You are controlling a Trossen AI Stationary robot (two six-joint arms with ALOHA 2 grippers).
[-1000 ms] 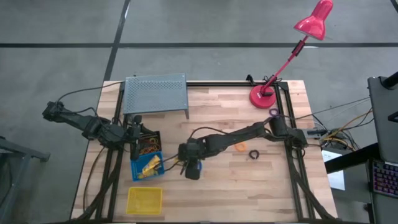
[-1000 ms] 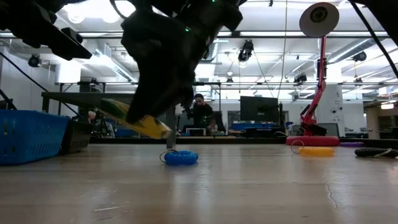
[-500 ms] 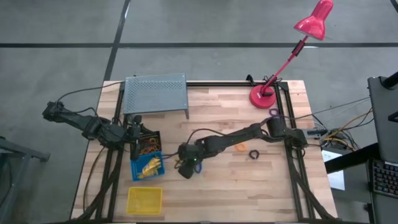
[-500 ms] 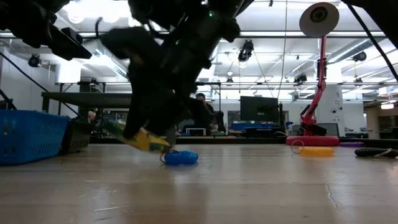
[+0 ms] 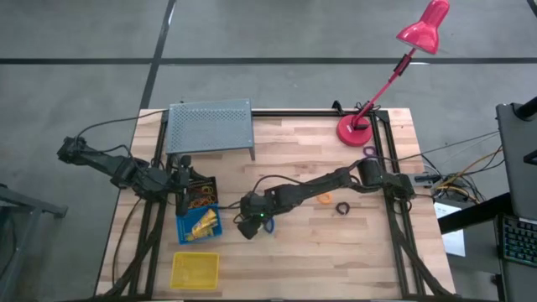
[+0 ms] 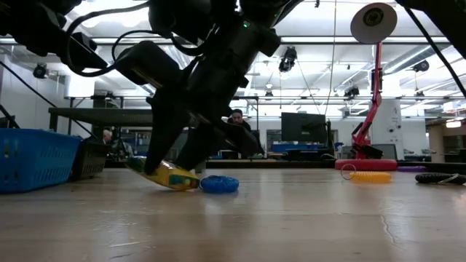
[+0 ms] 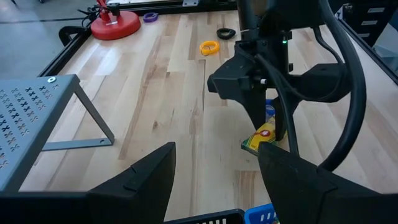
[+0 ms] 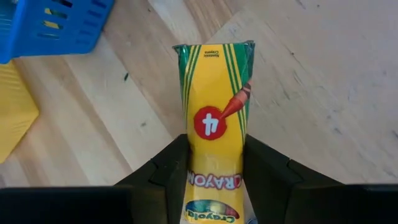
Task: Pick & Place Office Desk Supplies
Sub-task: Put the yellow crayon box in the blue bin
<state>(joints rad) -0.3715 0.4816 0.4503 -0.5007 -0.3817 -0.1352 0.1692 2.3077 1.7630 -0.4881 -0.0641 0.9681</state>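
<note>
high view: right pincer (image 5: 248, 228) reaches to the table's (image 5: 319, 252) middle, at 3 o'clock of the blue bin (image 5: 200, 225); left pincer (image 5: 186, 180) waits over the black bin (image 5: 200, 195), fingers wide, holding nothing
low view: crayon box (image 6: 164, 175) tilted, lower end touching the wood, blue ring (image 6: 218, 184) just beside it
left wrist view: orange band (image 7: 209, 47) and dark ring (image 7: 226, 33) lie close together, near the lamp base (image 7: 115, 25)
right wrist view: fingers (image 8: 171, 167) flank the box, nipping it lightly, likely to steer it toward the bin
</note>
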